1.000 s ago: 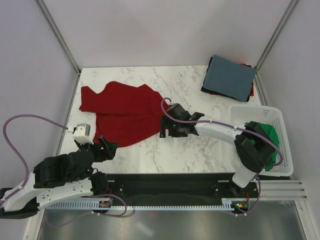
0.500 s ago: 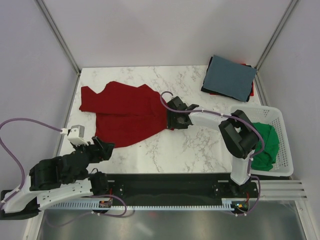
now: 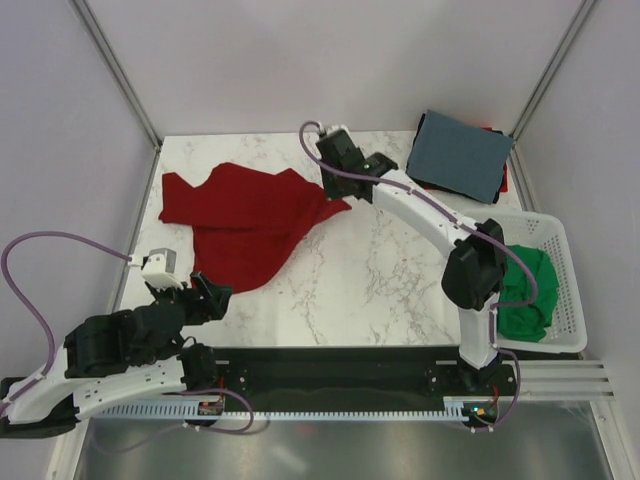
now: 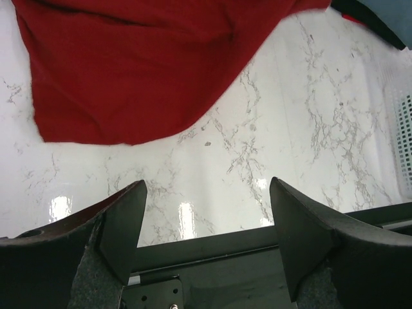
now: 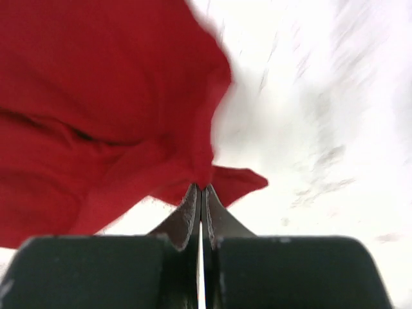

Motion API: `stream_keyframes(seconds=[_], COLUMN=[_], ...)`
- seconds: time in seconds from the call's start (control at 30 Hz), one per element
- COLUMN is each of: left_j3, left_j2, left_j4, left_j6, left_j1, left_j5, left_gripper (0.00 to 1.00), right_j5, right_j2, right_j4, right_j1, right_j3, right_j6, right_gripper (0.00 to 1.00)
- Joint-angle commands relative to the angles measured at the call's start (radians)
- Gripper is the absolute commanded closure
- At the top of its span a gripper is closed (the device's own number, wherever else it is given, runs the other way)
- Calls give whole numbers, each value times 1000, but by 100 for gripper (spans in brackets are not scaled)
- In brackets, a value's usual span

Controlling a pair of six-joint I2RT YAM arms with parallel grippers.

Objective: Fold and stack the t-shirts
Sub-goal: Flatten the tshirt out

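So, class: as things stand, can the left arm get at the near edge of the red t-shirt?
Probably yes: the left gripper is open and the near edge of the red t-shirt lies just ahead, nothing between them. The right gripper pinches its other side, off that path.

Nothing readable here tbh. No text, labels, brand marks or numbers come out legible in any of the views. The red t-shirt (image 3: 250, 215) shows plain cloth, no print.
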Motion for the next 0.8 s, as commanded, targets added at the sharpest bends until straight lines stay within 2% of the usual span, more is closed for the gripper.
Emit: stream_keyframes(seconds=[0.0,0.07,0.13,0.23,0.33,0.43,0.53,0.57,0.63,0.67,0.73,0.77], left_j3=[4,2,4,4,5,2,2,2,1,2,1,4], left_j2=[-14,-13,-14,-17,-22,-31,-42,-46,-47,-47,-30,-11], left_j4=[-5,-5,-5,-6,-8,-9,-14,-12,-15,-18,-22,-22], left_j6=[-43,-44,-46,-49,-50,-53,-58,-58,-64,-69,-75,-75], left_j1=[9,11,14,15,17,18,20,20,21,21,24,24], left_j5=[-45,-48,-48,-48,-48,-50,-53,-54,-56,-62,-68,-76], left_gripper=[16,16,16,16,16,16,16,16,16,16,16,16], right_j5=[246,314,401,430,479,547,703,735,789,785,741,733], right_j2=[-68,-120,-186,-336,-455,-548,-605,-613,-614,-620,-648,-660], right_j4=[-194,-211,-144,-69,-55,-68,-160,-205,-336,-355,-348,-342], right_j1=[77,131,232,308,343,409,489,497,498,498,498,498], right_j3=[441,537,501,273,19,-214,-363,-381,-408,-418,-475,-496], right_j6=[-252,-355,-481,-527,-485,-423,-261,-109,38,146,218,294], right_gripper=[100,100,100,100,96,79,47,31,26,25,24,18])
